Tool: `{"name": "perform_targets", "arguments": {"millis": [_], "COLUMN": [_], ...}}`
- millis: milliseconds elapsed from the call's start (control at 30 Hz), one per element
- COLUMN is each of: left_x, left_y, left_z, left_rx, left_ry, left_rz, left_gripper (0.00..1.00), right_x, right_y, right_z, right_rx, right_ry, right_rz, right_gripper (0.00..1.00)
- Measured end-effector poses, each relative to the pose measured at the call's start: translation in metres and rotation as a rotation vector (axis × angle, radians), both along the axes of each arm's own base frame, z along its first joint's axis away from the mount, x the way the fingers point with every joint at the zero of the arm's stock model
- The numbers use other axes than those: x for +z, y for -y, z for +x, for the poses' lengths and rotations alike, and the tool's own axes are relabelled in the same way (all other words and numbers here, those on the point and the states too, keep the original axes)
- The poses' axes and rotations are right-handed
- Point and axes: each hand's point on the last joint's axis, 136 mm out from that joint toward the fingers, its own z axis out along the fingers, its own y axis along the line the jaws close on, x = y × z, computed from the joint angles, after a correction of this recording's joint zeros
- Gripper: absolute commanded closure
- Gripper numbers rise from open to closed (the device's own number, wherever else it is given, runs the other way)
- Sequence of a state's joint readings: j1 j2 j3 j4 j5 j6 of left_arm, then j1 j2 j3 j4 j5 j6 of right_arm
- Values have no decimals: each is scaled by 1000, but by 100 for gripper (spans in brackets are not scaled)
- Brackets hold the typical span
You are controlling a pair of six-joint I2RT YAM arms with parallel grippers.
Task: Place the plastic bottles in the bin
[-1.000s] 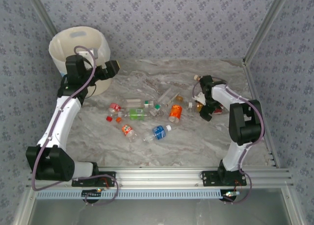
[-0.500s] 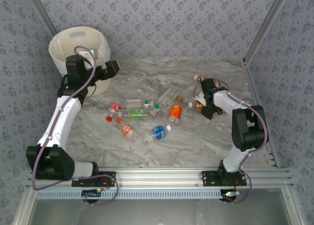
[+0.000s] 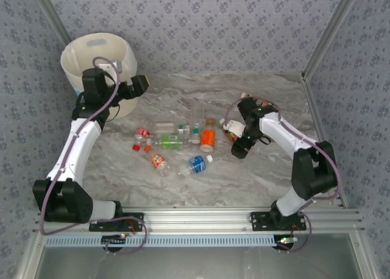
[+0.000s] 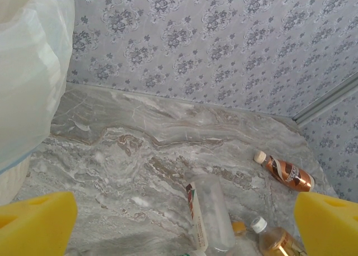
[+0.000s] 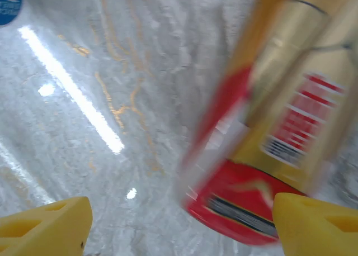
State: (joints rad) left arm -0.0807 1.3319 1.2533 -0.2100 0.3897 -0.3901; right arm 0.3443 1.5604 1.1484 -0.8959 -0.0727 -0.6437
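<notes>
The bin [image 3: 82,60] stands at the far left corner, its bag [image 4: 28,71] at the left in the left wrist view. My left gripper [image 3: 139,84] hangs open beside it, empty [image 4: 184,195]. Several plastic bottles lie mid-table: orange [image 3: 208,139], blue [image 3: 197,163], green [image 3: 170,142], a clear one [image 4: 210,211] and a brown one [image 4: 285,172]. My right gripper [image 3: 234,136] is low by the pile's right end, open [image 5: 180,203]. A blurred red-and-gold bottle [image 5: 268,155] lies between the fingers, against the right one.
Small bottles [image 3: 142,133] lie left of the pile. Patterned walls and metal corner posts [image 3: 323,41] close in the marble table. A metal rail [image 3: 201,215] runs along the near edge.
My right arm swung left from the right side to the pile, and the orange and clear bottles shifted left. The left arm has not moved.
</notes>
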Motion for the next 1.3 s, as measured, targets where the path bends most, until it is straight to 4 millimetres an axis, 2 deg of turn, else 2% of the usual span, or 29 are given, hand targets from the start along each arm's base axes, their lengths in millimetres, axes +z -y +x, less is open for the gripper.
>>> {"name": "perform_targets", "arguments": {"millis": [100, 200, 267, 433, 800, 900, 1000, 1100, 1167, 1300], "left_x": [0, 0, 0, 0, 0, 0, 0, 0, 0, 0], "left_y": [1, 1, 1, 1, 1, 1, 1, 1, 1, 1], "left_z": [0, 0, 0, 0, -1, -1, -1, -1, -1, -1], "left_rx": [-4, -6, -6, -6, -6, -6, -6, -6, -6, -6], "left_ry": [1, 1, 0, 0, -3, -3, -4, -3, -4, -4], "left_rz": [-2, -3, -3, -3, -2, -2, -2, -2, -2, -3], "left_gripper": [0, 1, 1, 1, 1, 0, 1, 0, 1, 0], "right_x": [4, -3, -15, -38, -32, -36, -53, -69, -70, -62], "right_y": [21, 33, 29, -1, -7, -7, -4, -3, -3, -2], "right_z": [11, 21, 21, 20, 38, 43, 43, 42, 41, 41], "right_rx": [-79, -145, -162, -206, -405, -447, -483, -503, -514, -528], "right_ry": [65, 62, 29, -40, -32, -22, -47, -74, -74, -39], "right_rz": [-35, -55, -56, 7, 102, 96, 60, 27, 16, 20], "right_gripper": [4, 1, 0, 0, 0, 0, 4, 20, 27, 39]}}
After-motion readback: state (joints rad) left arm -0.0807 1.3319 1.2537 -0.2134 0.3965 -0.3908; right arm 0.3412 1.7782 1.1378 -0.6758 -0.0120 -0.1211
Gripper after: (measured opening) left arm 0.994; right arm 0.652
